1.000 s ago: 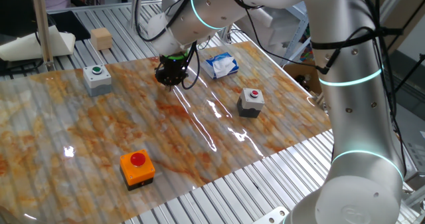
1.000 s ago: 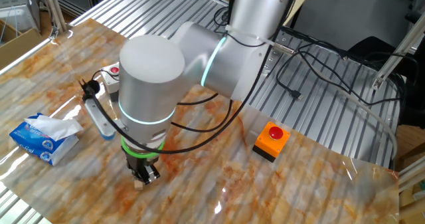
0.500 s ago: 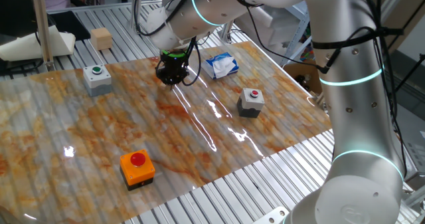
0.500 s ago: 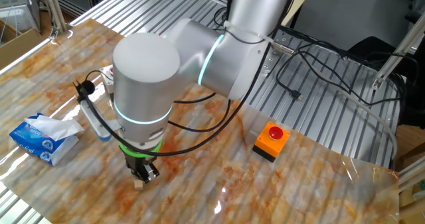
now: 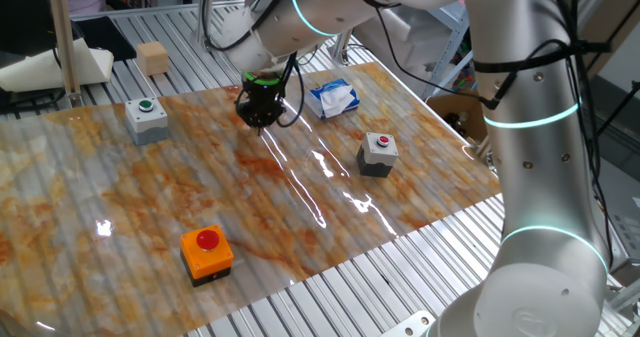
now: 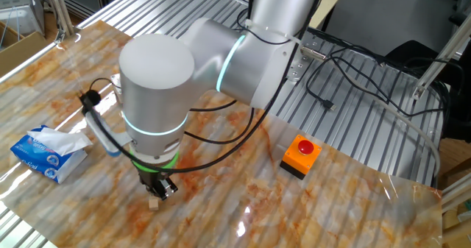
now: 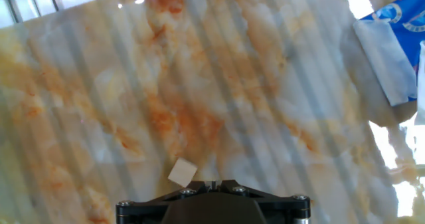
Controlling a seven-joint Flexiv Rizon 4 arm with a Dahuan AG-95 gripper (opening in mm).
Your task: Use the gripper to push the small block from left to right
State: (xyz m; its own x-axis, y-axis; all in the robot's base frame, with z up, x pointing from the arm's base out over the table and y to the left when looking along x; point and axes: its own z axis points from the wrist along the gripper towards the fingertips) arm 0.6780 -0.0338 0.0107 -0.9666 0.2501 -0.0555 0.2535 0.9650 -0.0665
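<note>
Risk of slipping past: the black two-fingered hand (image 6: pixel 160 189) with its green ring meets the tiny light tan wooden cube (image 7: pixel 182 171) off-centre; in the hand view the cube sits left of the hand's midline, so a sideways sweep may turn it or let it slide round the fingertips instead of travelling ahead of them.
Risk of riding over: if the tips sit too high above the glossy orange-marbled desk (image 5: pixel 300 217), I judge they could skip across the low cube; too low and they scrape the sheet.
Risk of collision: the blue-and-white tissue pack (image 5: pixel 332 97) lies near, on the hand's far side in one fixed view; a long push that way could run the cube into it.
Hand state: fingers seem drawn together, but the tips are cropped or too small, so I cannot tell for sure.
Cube position: on the desk, just beside the fingertips (image 6: pixel 152 202), apparently touching or nearly so.
Far off: the grey box with a red button (image 5: pixel 378 153) and the orange box (image 5: pixel 206 251) stand well apart.
</note>
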